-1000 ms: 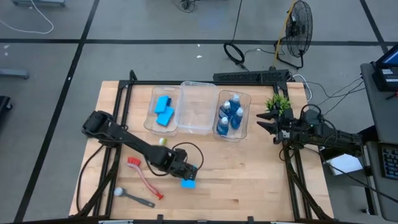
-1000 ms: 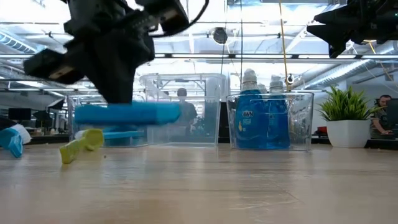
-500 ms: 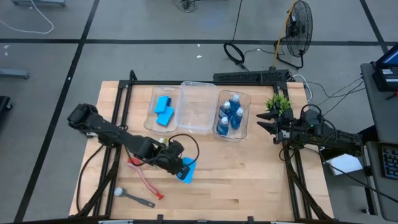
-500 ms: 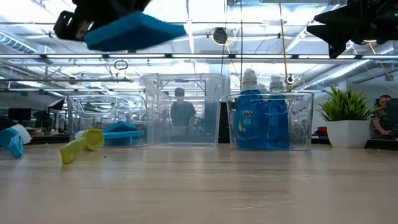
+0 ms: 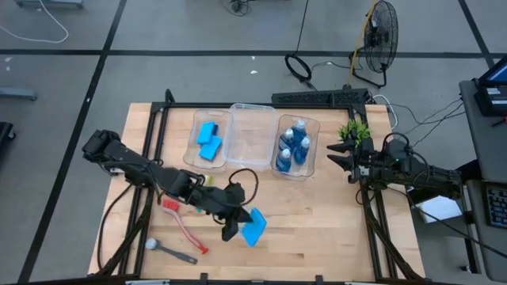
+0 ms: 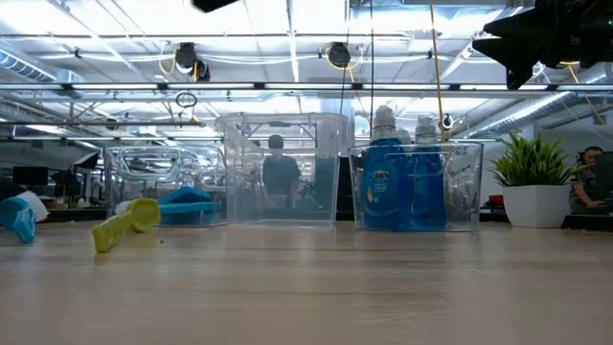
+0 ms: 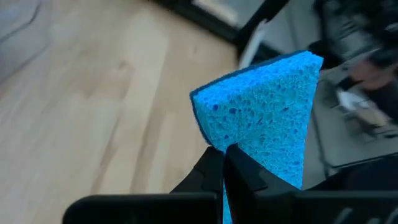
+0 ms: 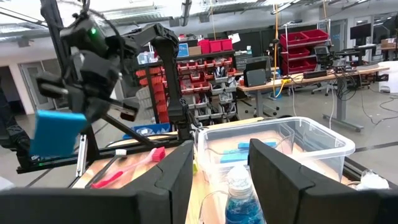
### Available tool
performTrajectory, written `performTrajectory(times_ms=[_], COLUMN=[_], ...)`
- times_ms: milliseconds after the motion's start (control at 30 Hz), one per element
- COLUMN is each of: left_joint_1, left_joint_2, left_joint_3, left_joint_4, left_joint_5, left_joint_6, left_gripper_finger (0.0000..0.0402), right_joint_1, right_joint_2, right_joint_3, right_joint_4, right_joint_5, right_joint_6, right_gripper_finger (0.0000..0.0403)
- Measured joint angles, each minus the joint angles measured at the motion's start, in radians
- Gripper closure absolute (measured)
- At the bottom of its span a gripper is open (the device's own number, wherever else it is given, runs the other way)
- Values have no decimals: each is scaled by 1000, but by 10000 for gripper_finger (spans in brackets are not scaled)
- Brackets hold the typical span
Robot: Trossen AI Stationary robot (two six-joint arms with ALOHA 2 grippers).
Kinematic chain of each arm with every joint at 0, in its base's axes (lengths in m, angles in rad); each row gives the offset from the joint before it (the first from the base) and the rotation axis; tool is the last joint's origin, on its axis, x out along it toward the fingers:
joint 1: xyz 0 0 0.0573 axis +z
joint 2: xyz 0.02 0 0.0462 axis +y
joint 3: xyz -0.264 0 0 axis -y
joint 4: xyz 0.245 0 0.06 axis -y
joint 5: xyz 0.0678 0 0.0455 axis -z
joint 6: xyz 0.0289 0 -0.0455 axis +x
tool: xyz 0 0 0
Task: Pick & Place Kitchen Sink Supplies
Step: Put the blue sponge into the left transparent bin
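My left gripper (image 5: 235, 227) hangs above the middle of the table's near half, shut on a bright-blue sponge (image 5: 253, 229) that is clear of the wood; the sponge (image 8: 56, 132) also shows in the right wrist view. Two more sponges (image 5: 207, 141) lie in the left clear bin. Blue-liquid bottles (image 5: 295, 149) stand in the right bin. A red brush (image 5: 184, 226) and a grey-black brush (image 5: 170, 251) lie flat at the near left. A yellow-green brush (image 6: 124, 222) lies by the bins. My right gripper (image 5: 337, 155) waits open at the right edge, raised. My left gripper pinches the sponge between its two fingers (image 7: 214, 171) at one end (image 7: 249, 158). The fingers slant down toward the table's right. The rest of the sponge sticks out past the fingertips, tilted on edge and lifted clear of the table.
The middle clear bin (image 5: 252, 136) stands empty between the other two. A small potted plant (image 5: 354, 131) sits at the far right beside my right gripper. A blue brush head (image 6: 17, 217) lies at the low view's left edge. Bare wood lies right of the held sponge.
My left gripper has risen from just above the table, out of the top of the low view, and has rolled. The sponge has gone up with it, turning from level to tilted on edge, and has shifted a little toward the table's right.
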Motion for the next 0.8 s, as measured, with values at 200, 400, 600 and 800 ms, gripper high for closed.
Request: performTrajectory(times_ms=[200,400,600,800], left_joint_1=[18,52,68,108], left_joint_2=[0,-7,-90,-236], left_joint_3=[0,0,-1,0], left_joint_4=[26,-192,-423,-610], left_joint_5=[28,-60,-151,-287], left_joint_6=[0,-189,-298,-360], left_gripper_finger=[401,401,401,401], right_joint_1=[0,0,0,0], right_joint_2=[0,0,0,0], right_joint_3=[0,0,0,0], right_joint_4=[0,0,-2,-7], right_joint_5=[0,0,1,0], right_joint_6=[0,0,2,2], right_gripper_finger=[261,261,261,261])
